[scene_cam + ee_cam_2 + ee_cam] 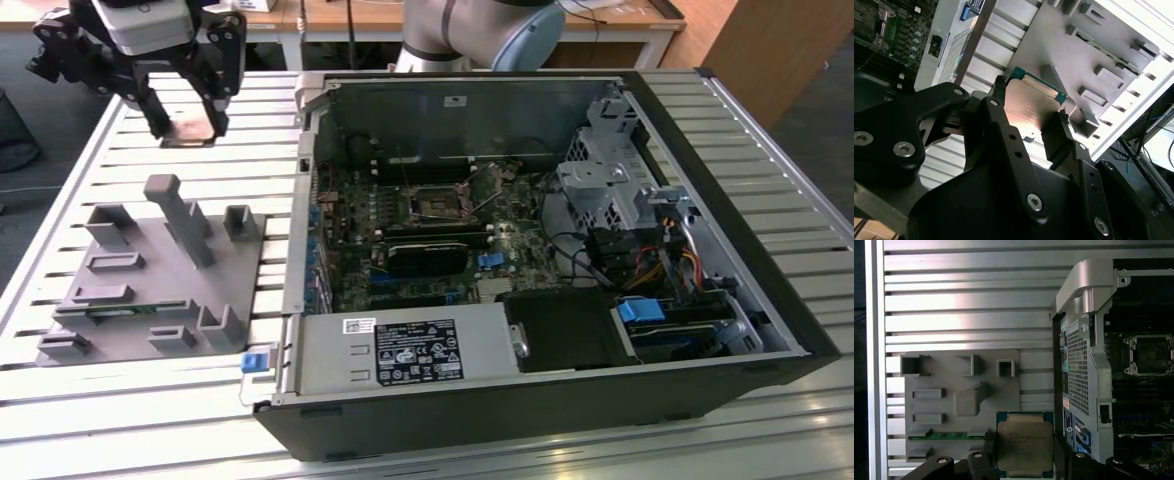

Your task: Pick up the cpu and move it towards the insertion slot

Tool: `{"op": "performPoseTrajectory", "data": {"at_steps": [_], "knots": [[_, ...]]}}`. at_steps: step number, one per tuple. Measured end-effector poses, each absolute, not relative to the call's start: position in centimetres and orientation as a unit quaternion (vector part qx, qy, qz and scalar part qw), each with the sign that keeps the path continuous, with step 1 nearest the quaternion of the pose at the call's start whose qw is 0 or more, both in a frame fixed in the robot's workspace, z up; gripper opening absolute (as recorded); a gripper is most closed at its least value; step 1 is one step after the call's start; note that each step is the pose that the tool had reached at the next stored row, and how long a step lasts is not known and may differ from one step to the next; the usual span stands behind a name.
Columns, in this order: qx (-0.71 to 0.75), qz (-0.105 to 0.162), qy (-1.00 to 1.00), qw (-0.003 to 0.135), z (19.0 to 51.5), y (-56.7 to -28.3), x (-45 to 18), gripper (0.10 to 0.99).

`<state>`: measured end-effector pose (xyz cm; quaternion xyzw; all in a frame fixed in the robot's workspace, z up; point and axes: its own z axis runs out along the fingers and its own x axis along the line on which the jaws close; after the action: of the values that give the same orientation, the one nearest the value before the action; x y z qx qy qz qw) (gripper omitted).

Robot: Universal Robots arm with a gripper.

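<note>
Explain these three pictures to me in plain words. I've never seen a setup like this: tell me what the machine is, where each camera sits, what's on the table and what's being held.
The machine is a single robot arm whose black two-fingered tool does the grasping. The exterior view comes from a camera off the arm, overlooking a slatted metal table. The two wrist views come from cameras riding near the arm's wrist, looking past the tool.

On the table lies an open computer case with its green circuit board exposed. On that board sits the insertion slot, a square metal-framed socket. Towards the exterior view's left stands a grey plastic holder tray with upright posts.

The tool is shut on the cpu, a flat square chip with a shiny metal top, held in the air above the table, clear of the tray.
</note>
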<state>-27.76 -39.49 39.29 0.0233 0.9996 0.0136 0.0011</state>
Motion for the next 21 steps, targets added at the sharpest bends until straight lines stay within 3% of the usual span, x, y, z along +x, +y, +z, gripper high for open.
{"op": "performPoseTrajectory", "data": {"at_steps": [21], "knots": [[0.023,0.014,1.000,0.001,39.3,-39.5,-25.3,0.537]]}}
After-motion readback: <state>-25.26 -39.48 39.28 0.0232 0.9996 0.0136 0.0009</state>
